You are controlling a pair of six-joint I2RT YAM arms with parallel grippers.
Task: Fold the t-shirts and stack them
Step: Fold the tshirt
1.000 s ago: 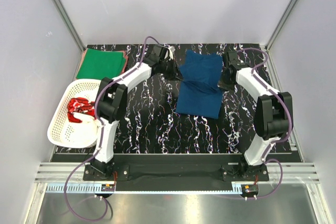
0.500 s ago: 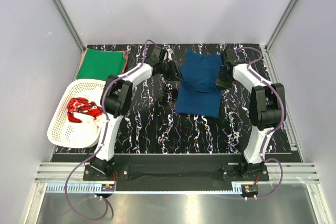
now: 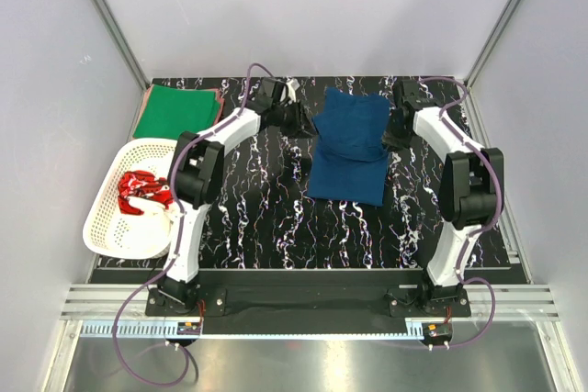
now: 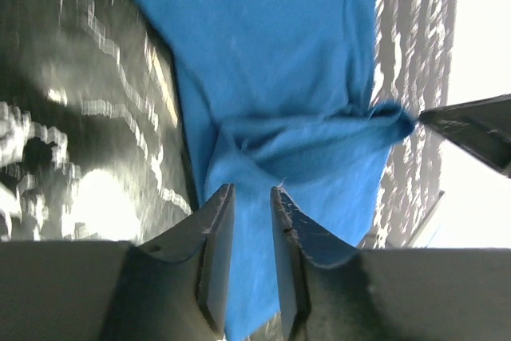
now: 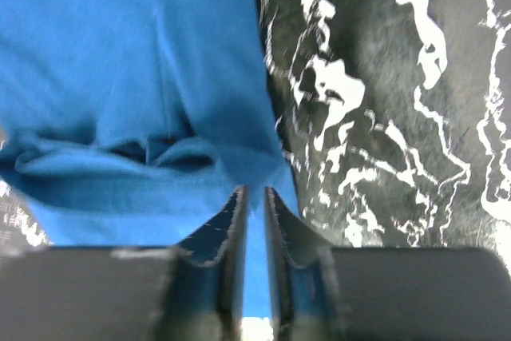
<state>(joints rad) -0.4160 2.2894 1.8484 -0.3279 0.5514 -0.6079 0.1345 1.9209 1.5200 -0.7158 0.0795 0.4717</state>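
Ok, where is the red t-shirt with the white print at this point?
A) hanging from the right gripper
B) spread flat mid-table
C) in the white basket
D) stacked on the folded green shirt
C: the red t-shirt lies crumpled inside the white basket at the left, while the green one lies folded at the far-left corner and the navy one lies in the middle.
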